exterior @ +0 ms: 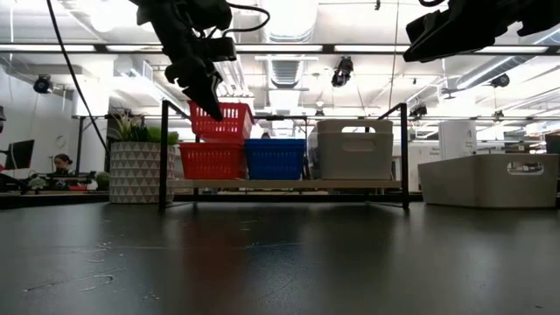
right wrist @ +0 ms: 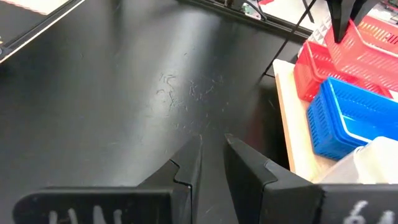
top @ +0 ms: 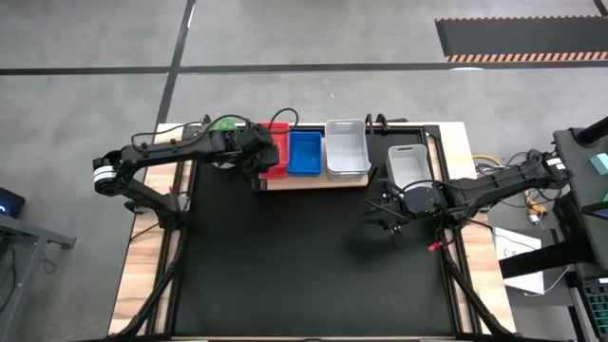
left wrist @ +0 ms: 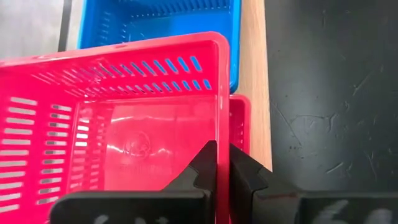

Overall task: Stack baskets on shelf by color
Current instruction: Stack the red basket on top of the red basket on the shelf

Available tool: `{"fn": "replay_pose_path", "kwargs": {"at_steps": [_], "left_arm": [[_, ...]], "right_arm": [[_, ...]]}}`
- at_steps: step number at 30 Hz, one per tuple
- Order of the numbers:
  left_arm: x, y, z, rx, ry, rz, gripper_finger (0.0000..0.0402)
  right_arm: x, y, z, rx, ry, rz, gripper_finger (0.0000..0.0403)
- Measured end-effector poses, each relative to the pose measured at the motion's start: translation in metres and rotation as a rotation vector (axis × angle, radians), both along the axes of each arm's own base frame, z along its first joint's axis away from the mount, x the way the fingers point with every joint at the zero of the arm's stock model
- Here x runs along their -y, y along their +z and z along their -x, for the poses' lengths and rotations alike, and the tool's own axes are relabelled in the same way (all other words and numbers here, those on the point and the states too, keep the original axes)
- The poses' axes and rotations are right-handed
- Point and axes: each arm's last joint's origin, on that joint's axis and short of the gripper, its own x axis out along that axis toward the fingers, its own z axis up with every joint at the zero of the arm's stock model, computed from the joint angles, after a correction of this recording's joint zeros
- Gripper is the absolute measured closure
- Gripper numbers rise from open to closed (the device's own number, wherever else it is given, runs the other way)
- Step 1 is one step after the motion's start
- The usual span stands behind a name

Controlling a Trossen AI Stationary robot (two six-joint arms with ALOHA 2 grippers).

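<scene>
Bright, even ceiling-strip light — glare on the tabletop (exterior: 280,262), soft shadows.

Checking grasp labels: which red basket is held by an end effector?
The upper red basket, tilted above the other red one on the shelf, pinched by the left end effector.

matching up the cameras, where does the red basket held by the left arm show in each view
High view: held red basket by the left end effector, above the shelf's left end.
Low view: tilted, raised over the lower red basket, at.
Left wrist view: fills the picture, its wall pinched.
Right wrist view: far corner.
Shared landmark: blue basket beside it.
</scene>
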Motion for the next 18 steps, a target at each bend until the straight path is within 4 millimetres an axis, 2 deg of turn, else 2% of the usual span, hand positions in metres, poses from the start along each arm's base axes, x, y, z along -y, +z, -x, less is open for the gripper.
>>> {"fn": "replay_pose_path", "kwargs": {"at_steps": [18], "left_arm": [[0.0001,-0.001,0.0002,0.004,0.019,0.013,0.0402]], "right_arm": [[0.0,-0.0001,0.0,0.0,-0.001,-0.003,0.0344]]}}
